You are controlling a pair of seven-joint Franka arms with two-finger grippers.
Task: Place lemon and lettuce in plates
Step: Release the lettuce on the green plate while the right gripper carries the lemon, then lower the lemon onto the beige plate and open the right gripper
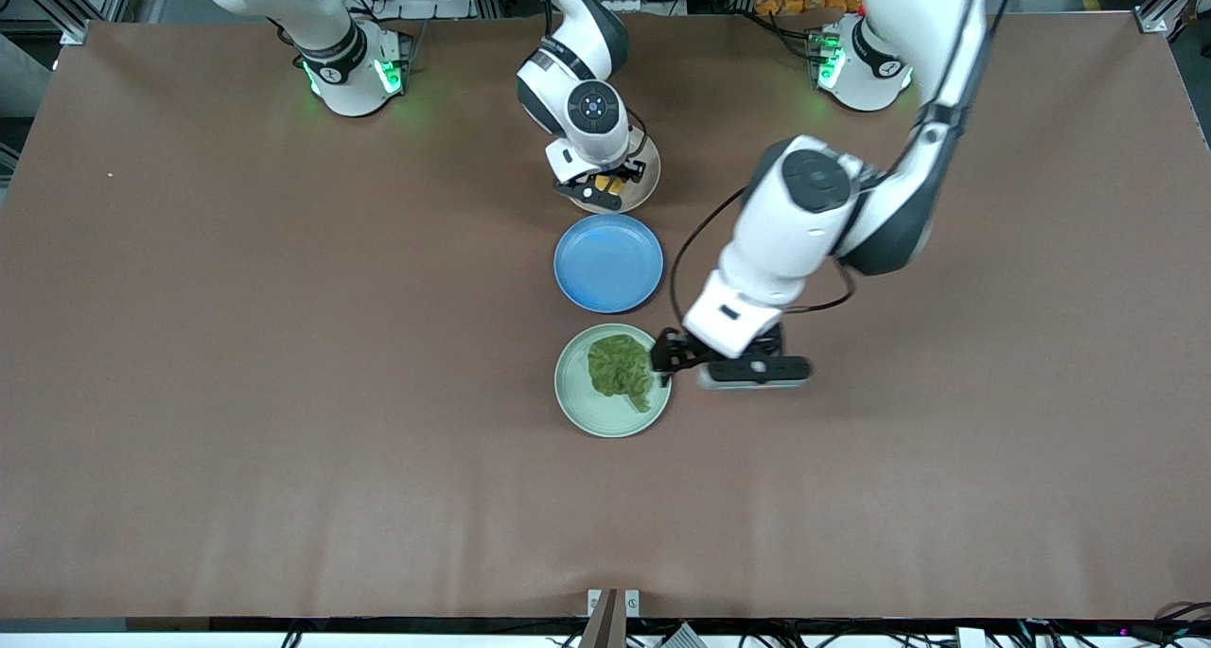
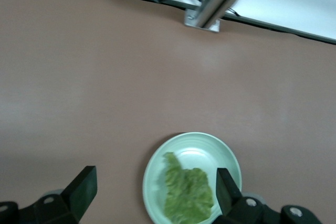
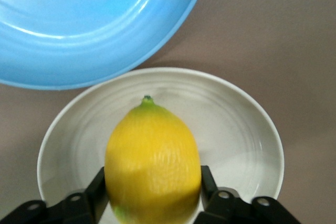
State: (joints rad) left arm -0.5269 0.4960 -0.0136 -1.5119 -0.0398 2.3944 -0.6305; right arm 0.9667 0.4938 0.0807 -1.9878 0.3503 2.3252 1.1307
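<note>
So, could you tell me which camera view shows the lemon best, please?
The right wrist view: the lemon fills it, in the opening right gripper over the beige plate. The front view shows a yellow sliver; the left wrist view shows none.

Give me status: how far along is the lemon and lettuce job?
Done: the lettuce lies in the green plate, and the left gripper is open, over that plate's edge. In hand: the right gripper is letting go of the lemon, over the beige plate, the one farthest from the front camera. Left: finish releasing the lemon there. The blue plate between them holds nothing.
</note>
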